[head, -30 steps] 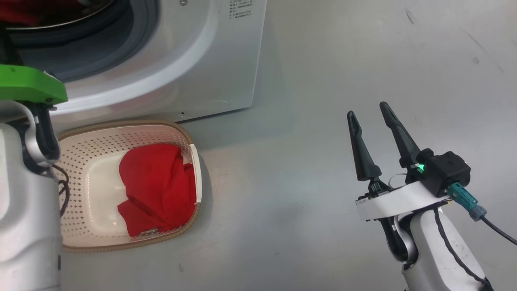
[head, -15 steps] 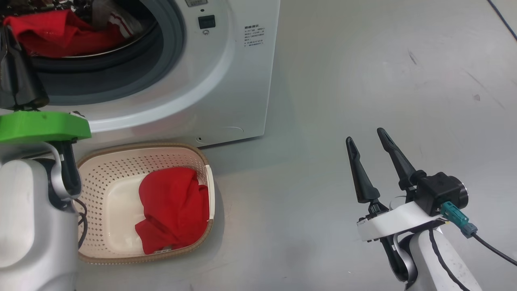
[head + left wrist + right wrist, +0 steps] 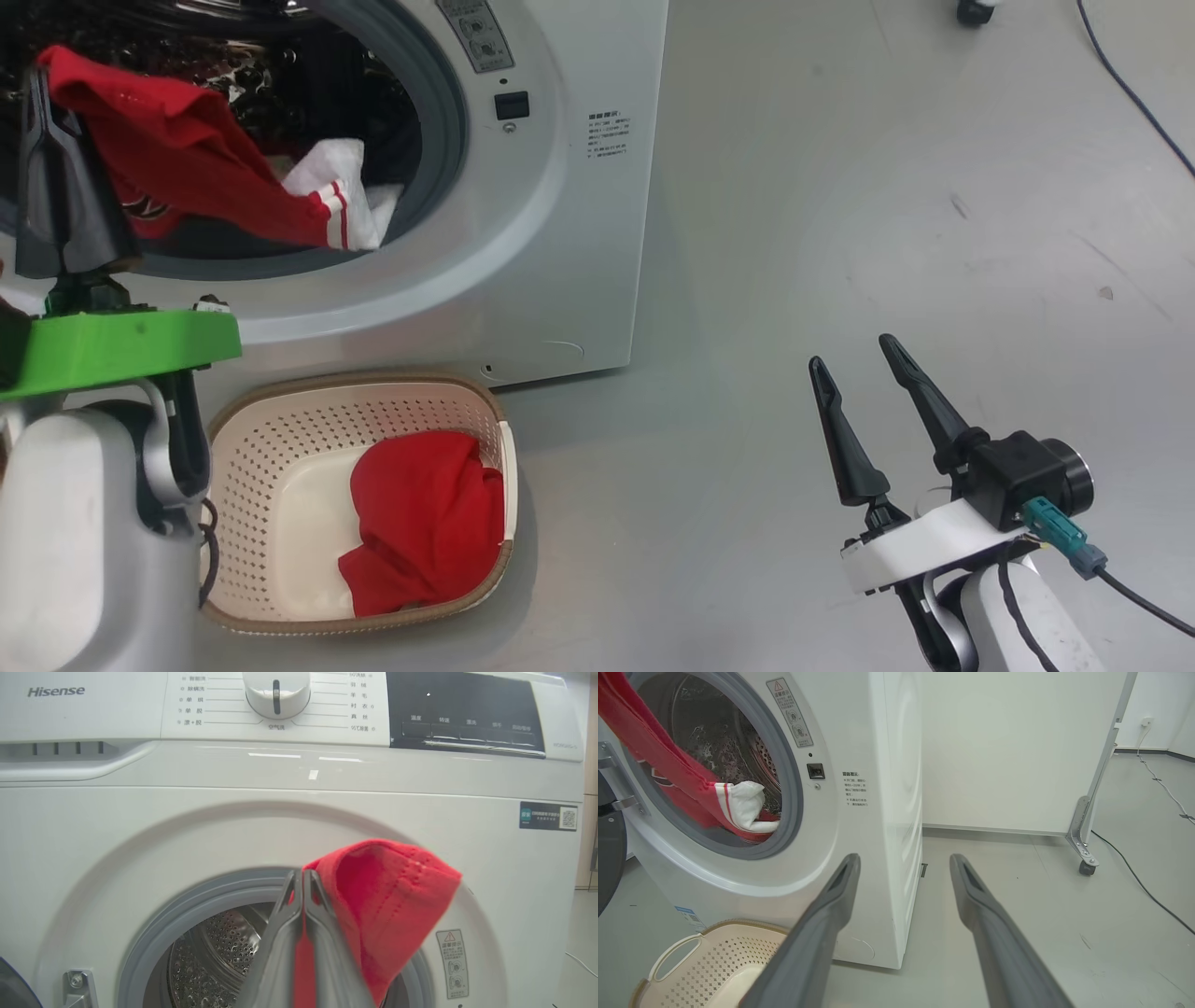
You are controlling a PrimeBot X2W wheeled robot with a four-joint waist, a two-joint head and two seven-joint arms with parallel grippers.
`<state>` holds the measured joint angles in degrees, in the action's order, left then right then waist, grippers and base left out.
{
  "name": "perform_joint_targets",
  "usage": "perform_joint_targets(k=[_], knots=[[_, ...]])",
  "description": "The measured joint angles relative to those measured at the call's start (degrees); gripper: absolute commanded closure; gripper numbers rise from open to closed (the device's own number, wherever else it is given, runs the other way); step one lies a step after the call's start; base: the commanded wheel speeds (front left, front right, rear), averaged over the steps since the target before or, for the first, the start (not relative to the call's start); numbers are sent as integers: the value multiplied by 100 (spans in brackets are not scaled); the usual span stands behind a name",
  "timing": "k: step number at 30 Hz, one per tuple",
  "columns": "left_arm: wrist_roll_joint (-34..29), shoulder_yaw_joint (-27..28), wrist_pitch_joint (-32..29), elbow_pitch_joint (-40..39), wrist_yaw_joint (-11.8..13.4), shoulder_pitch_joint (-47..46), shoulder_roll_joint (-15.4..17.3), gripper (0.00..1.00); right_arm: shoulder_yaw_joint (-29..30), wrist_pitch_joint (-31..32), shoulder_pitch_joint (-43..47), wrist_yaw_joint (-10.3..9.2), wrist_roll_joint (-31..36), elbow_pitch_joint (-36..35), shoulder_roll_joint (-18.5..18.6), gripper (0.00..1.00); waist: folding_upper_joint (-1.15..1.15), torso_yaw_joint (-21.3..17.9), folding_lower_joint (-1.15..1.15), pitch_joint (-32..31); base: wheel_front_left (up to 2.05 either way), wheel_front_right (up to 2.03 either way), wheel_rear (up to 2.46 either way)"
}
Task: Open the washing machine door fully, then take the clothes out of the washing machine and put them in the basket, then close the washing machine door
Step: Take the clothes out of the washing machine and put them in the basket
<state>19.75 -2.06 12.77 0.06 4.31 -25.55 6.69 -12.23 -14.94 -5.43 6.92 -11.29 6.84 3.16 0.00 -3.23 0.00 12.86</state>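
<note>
Now L fingers [image 3: 280,938] clamped on red garment w/ white-striped trim [image 3: 187,177] at white front-load washer [image 3: 579,233] mouth. Cream perforated plastic basket [image 3: 355,383] lies 5 o'clock, below. R fingers [image 3: 840,439] apart, farther off.

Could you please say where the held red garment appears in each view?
Head view: red fabric garment with white-striped trim, upper left.
Left wrist view: garment centre-right, pinched in left claw.
Right wrist view: garment upper left.
Shared landmark: grey rubber gasket.

Cloth garment [image 3: 187,173], smooth plastic basket [image 3: 280,439]
</note>
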Motion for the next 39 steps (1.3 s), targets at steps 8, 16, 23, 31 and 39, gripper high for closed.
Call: perform_joint_targets(k=[8,16,23,31,39], knots=[[-69,-19,3,-460,44,369,-1,100,43,0,218,0,29,5,-7,0,0,86,0,-233,0,0,0],[-77,-19,-91,-926,100,803,-71,100,45,0,372,0,29,1,-16,0,0,162,0,-329,0,0,0],[3,-171,-281,-961,122,1341,-255,100,37,0,420,0,34,-42,-20,0,0,209,0,-283,0,0,0],[200,-378,-443,-748,146,1797,-372,100,14,0,436,1,43,-155,-29,0,0,236,0,-105,0,0,0],[442,-425,-434,-227,183,2047,-400,100,7,0,383,1,77,-258,-30,0,0,219,0,164,0,0,0]])
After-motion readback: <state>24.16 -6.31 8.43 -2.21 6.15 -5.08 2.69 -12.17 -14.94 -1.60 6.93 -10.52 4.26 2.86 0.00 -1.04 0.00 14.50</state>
